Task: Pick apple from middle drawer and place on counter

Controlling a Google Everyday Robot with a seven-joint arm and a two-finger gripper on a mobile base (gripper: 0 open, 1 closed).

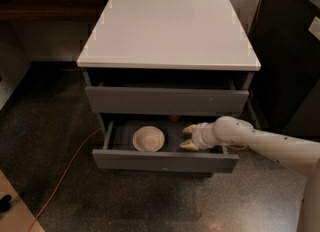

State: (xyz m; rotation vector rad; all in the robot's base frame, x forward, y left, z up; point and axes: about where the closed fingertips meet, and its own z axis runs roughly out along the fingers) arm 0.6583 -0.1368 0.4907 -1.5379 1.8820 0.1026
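The middle drawer (165, 161) of the grey cabinet is pulled out. At its back, just under the top drawer's front, a small reddish bit of the apple (174, 118) shows; the remainder is hidden. My gripper (188, 137) reaches in from the right, open, inside the drawer slightly in front and to the right of the apple, with nothing between its pale fingers (188, 146). The pale counter (167, 31) on top is bare.
A cream-white bowl (148, 138) sits in the drawer left of the gripper. The top drawer front (165, 101) overhangs the back of the open drawer. An orange cable (65, 171) runs across the speckled floor at left. A dark cabinet (290, 66) stands at right.
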